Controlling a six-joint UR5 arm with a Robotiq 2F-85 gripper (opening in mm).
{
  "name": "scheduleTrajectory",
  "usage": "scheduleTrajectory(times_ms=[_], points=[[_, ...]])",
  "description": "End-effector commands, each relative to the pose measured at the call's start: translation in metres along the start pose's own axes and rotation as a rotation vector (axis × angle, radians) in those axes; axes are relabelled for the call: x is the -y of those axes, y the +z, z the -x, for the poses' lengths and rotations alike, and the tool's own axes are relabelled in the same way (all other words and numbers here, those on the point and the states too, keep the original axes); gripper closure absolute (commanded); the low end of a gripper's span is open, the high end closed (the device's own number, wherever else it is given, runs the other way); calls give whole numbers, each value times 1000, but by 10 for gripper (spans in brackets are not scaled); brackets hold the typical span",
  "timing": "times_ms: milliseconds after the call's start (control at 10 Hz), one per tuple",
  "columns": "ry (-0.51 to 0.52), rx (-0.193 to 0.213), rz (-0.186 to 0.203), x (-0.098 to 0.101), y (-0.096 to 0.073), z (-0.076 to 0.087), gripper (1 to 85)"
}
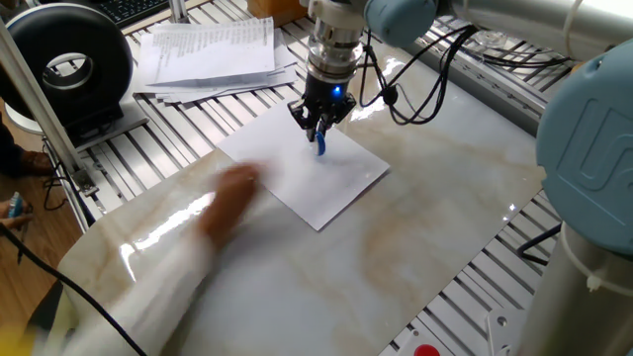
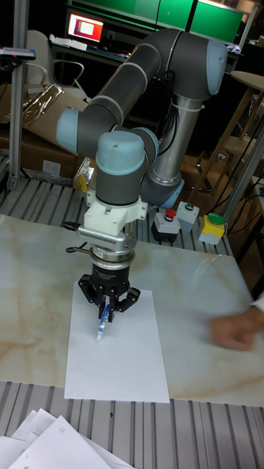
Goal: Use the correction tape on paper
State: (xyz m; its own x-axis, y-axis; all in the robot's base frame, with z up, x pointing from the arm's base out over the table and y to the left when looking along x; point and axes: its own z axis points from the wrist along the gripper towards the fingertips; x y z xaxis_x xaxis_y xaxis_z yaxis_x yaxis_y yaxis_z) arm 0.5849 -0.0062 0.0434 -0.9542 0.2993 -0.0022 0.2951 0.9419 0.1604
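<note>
The white paper [image 1: 297, 173] [image 2: 121, 352] lies flat on the marble tabletop. My gripper [image 1: 319, 127] [image 2: 107, 311] hangs just above its far part, pointing straight down and shut on the correction tape [image 1: 319, 143] [image 2: 102, 322]. The small blue dispenser sticks out below the fingers with its tip at or just over the sheet; contact cannot be told. A person's hand [image 1: 232, 193] [image 2: 233, 331], blurred by motion, is off the sheet toward the table's near side.
A stack of printed papers [image 1: 208, 54] [image 2: 44, 447] lies beyond the sheet on the slatted frame. A black round device [image 1: 69, 59] stands at the far left. Button boxes [image 2: 183, 220] sit beside the arm's base. The marble slab's edge [image 1: 475, 267] runs along the right.
</note>
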Motion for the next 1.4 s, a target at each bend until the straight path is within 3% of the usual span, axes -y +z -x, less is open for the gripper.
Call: scheduleTrajectory(times_ms=[0,100,300,500,700,900,1100,1300], points=[[-68,-108,38,6,-20,-24,840],[-81,-168,-7,20,-24,-41,840],[-125,-255,-54,37,-32,-68,840],[-138,-305,-22,28,-36,-91,840],[-148,-312,-14,24,-40,-103,840],[-196,-350,-22,27,-42,-121,840],[-237,-430,-40,35,-41,-141,840],[-256,-411,-85,42,-21,-133,840]])
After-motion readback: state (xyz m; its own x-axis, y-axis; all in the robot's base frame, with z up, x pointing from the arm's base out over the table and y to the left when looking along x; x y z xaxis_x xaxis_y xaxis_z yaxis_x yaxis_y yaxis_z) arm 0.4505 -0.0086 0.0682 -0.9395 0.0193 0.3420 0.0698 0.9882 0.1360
